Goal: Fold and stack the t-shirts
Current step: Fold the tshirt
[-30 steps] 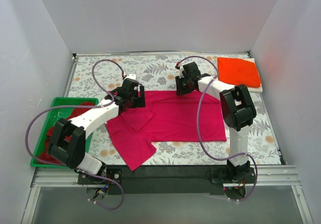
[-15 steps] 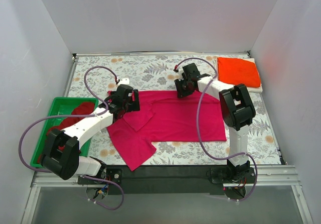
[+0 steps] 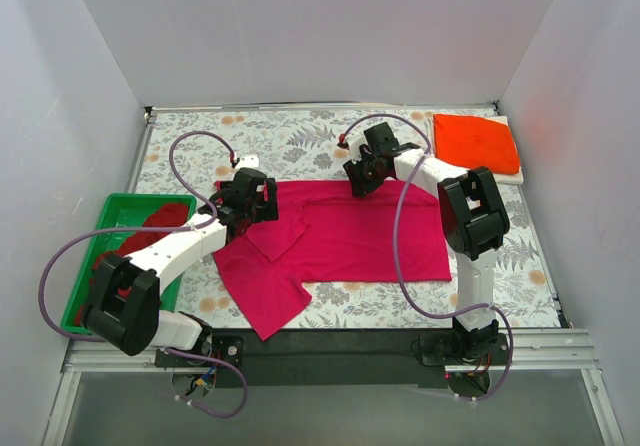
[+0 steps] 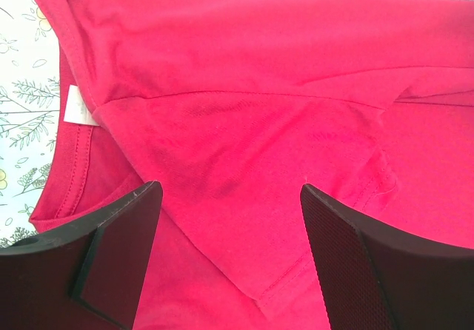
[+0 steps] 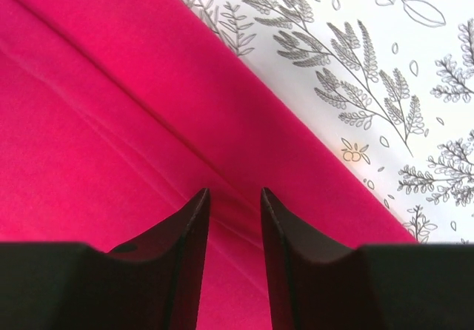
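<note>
Two of the four shirts look finished: an orange-red cotton tee (image 3: 475, 141), folded into a flat square, lies at the far right corner of the floral-patterned bench (image 3: 300, 136). It lies on what I take to be the folded white tee (image 3: 512, 176), though only a thin edge of that shows.

The large magenta-pink short-sleeved tee (image 3: 340, 236) is the one being worked on. It lies across the middle of the bench, mostly flat, with one sleeve turned in over the body and a loose part trailing toward the near edge. The left pincer (image 4: 228, 197) hangs just above its collar end, beside the small white neck label (image 4: 74, 108), jaws wide apart and gripping nothing. The right pincer (image 5: 234, 197) sits over the shirt's far edge, where pink cloth meets the printed bench. Its jaws are only slightly apart, with nothing between them.

A darker red tee (image 3: 150, 231) lies crumpled in the green plastic tray (image 3: 115, 206) at the left, untouched.

By my reckoning the job is about half done. The pink shirt needs its remaining folds and a move onto the stack, and then the red one needs everything
</note>
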Motion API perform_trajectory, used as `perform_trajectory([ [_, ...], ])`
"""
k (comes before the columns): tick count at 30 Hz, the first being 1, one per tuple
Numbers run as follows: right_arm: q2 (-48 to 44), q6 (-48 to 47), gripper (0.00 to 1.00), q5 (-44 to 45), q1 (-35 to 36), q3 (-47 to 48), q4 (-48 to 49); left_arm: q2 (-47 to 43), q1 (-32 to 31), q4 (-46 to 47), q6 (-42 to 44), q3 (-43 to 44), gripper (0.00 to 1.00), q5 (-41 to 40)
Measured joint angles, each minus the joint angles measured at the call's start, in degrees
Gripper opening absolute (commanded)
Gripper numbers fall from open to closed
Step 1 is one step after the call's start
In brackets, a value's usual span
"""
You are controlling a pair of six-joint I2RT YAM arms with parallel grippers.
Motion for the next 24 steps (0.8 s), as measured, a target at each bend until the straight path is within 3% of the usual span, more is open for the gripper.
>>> perform_trajectory([
  [24, 1.46, -6.97, 0.34, -6.6, 0.0, 2.82, -7.04, 0.76, 0.0, 0.02, 0.79, 0.0, 0.69, -0.92],
])
